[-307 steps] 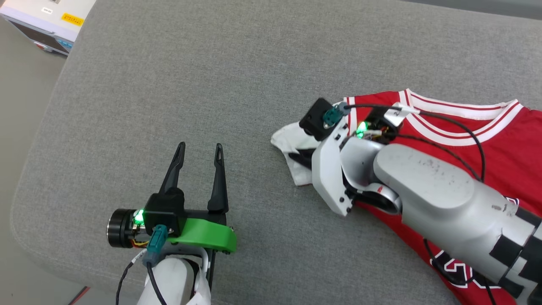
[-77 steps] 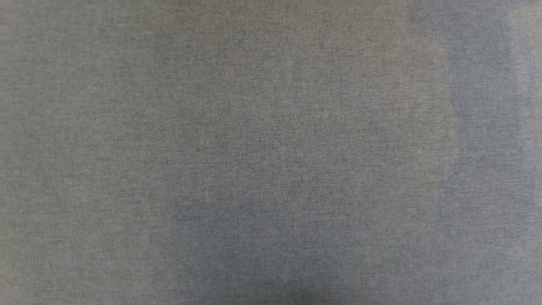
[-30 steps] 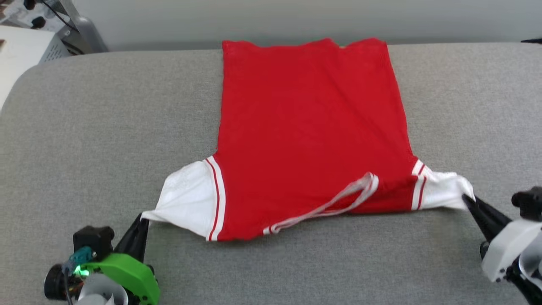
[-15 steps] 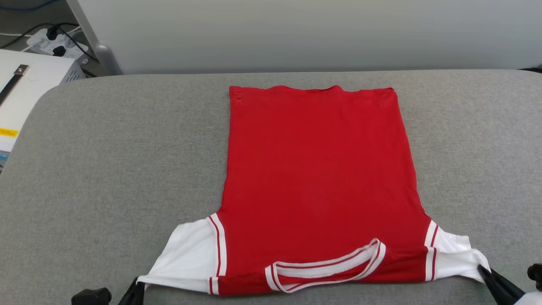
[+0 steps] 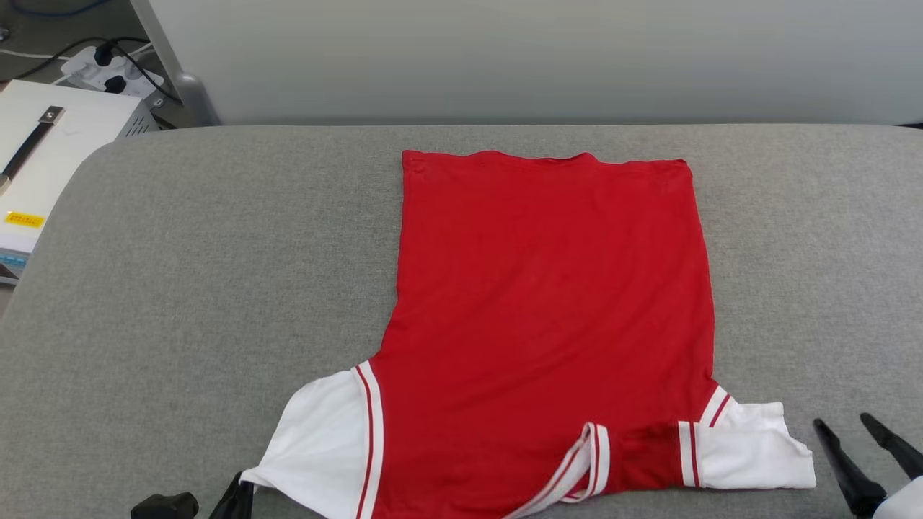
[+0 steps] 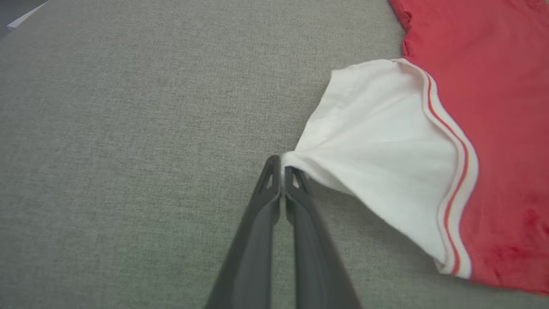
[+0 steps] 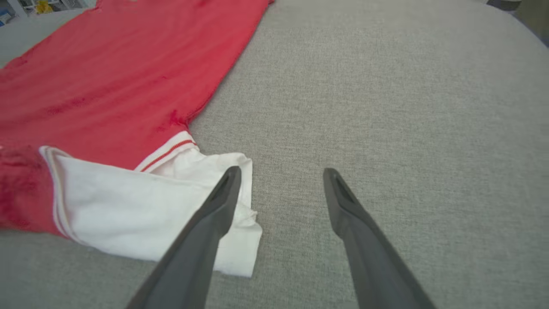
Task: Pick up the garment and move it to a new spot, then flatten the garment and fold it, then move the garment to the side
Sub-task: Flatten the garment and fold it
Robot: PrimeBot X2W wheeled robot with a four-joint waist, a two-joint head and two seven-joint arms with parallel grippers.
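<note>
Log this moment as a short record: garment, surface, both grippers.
garment: spread out, plain red side up, hem far, collar end near the robot
surface: grey padded surface
left gripper: fingers shut on the corner of a white sleeve
right gripper: fingers open, at the edge of the other white sleeve, gripping nothing
likely next: right gripper closing, then folding

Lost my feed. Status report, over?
Left gripper shut on garment sleeve. Right gripper open beside other sleeve. Garment spread on grey cushion. No obstruction seen.
</note>
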